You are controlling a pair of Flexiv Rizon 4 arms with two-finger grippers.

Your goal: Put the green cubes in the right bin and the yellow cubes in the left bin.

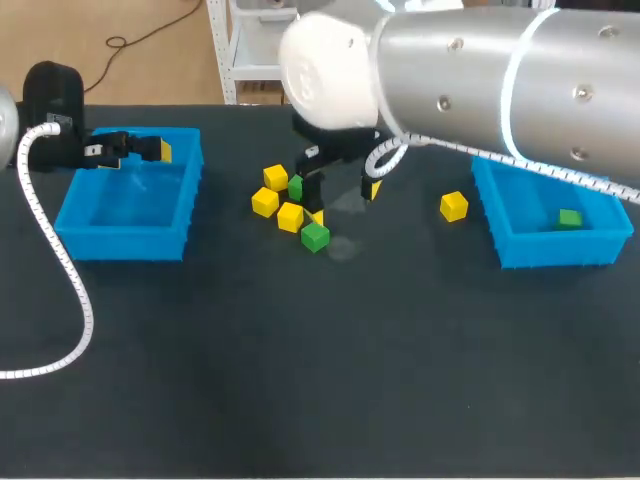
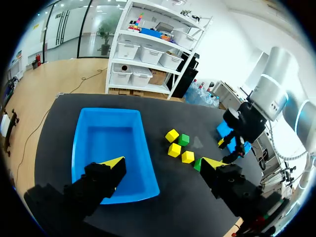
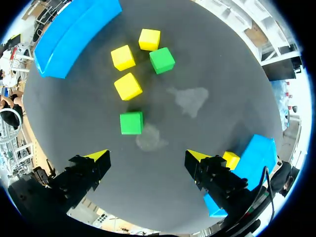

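Observation:
Three yellow cubes point(image 1: 264, 202) and a green cube point(image 1: 296, 186) are clustered at mid-table, with another green cube point(image 1: 315, 236) just in front of them. My right gripper point(image 1: 345, 200) hangs open above that spot. In the right wrist view the near green cube point(image 3: 131, 123) lies ahead of the open right gripper point(image 3: 148, 156), closer to one finger. A lone yellow cube point(image 1: 453, 206) rests beside the right bin point(image 1: 520, 250), which holds one green cube point(image 1: 569, 218). My left gripper point(image 1: 150, 150) is open and empty over the far rim of the left bin point(image 1: 120, 245). That bin point(image 2: 111, 143) lies under the left gripper point(image 2: 163, 163).
Both bins are blue and stand on the dark table top. In the left wrist view my right arm's gripper point(image 2: 237, 138) hovers past the cube cluster point(image 2: 174, 149). A pale smudge point(image 3: 190, 98) marks the table beside the cubes.

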